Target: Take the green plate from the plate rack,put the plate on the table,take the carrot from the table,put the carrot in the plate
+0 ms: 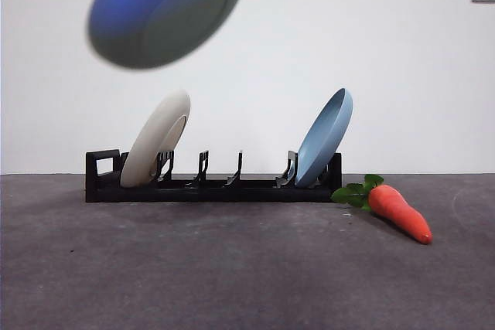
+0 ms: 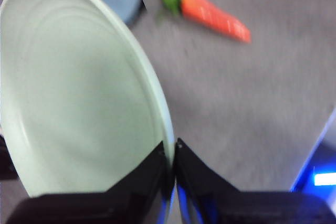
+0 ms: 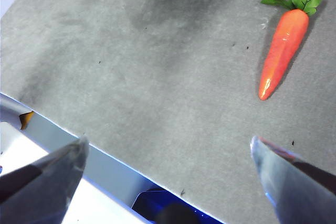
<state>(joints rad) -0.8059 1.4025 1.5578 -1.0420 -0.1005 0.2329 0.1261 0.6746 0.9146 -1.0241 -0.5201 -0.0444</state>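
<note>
Above table (image 1: pixel 232 268), blurred, seemingly airborne green plate (image 1: pixel 166 9).

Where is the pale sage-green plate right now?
The pale sage-green round plate is airborne in the front view's upper left, above the black plate rack, its rim clamped by the left gripper.

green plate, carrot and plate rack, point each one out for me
green plate (image 2: pixel 79 93), left wrist view, on its inner face
carrot (image 1: pixel 398 212), front view, on its orange body
plate rack (image 1: pixel 213 189), front view, on its black base rail
</note>
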